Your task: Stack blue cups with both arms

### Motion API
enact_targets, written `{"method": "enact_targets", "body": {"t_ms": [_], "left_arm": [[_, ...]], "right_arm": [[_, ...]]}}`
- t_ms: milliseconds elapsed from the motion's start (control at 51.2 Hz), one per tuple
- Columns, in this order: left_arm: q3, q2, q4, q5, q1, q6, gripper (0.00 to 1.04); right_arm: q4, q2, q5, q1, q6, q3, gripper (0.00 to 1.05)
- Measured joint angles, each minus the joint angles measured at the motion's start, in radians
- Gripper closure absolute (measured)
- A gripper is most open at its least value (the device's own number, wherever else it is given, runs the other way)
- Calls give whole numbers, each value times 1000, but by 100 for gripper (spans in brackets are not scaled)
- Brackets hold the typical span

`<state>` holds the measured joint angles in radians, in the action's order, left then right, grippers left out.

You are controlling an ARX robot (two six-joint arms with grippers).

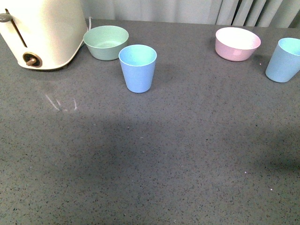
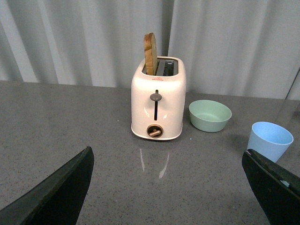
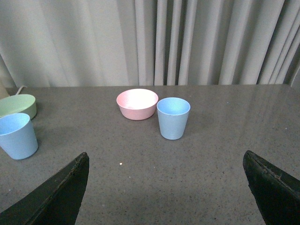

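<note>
In the front view neither arm appears; the first blue cup (image 1: pixel 138 68) stands on the grey countertop (image 1: pixel 150 164) just in front of the mint-green bowl (image 1: pixel 106 42), and the second blue cup (image 1: pixel 283 60) stands at the right edge, just beside the pink bowl (image 1: pixel 237 43). The two cups are well apart. Each is upright, mouth up, its long axis vertical and its narrower base on the counter. A cream toaster (image 1: pixel 40 30) sits at the far left. In the left wrist view the left gripper (image 2: pixel 168 152) is spread wide, its two black fingers (image 2: pixel 65 187) at opposite lower corners, holding and touching nothing. It points out over the counter toward the curtain (image 2: pixel 234 42), facing the toaster, which has a slice of toast (image 2: pixel 150 54) standing in its slot. The first blue cup (image 2: pixel 269 139) is upright just past one finger, apart from it. In the right wrist view the right gripper (image 3: pixel 165 154) is likewise released, fingers far apart and empty, aimed over the counter toward the curtain. The second blue cup (image 3: pixel 173 118) stands upright ahead between the fingers, clear of both, just beside the pink bowl, with the first blue cup (image 3: pixel 18 136) off to one side.
</note>
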<state>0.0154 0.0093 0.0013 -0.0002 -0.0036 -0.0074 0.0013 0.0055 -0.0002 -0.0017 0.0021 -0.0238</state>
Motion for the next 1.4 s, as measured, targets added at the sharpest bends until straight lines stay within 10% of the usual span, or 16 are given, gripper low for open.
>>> {"method": "enact_targets", "body": {"t_ms": [722,859,1405], "left_arm": [[9,17,-29,11,2,-13,9],[203,360,-367,34,-41,-199,9],[675,1279,-94,34,-162,-369,9]], "right_arm": [[0,0,0,0,0,0,9],[0,-1,0,0,0,0,9],[0,0,0,0,0,0,9]]}}
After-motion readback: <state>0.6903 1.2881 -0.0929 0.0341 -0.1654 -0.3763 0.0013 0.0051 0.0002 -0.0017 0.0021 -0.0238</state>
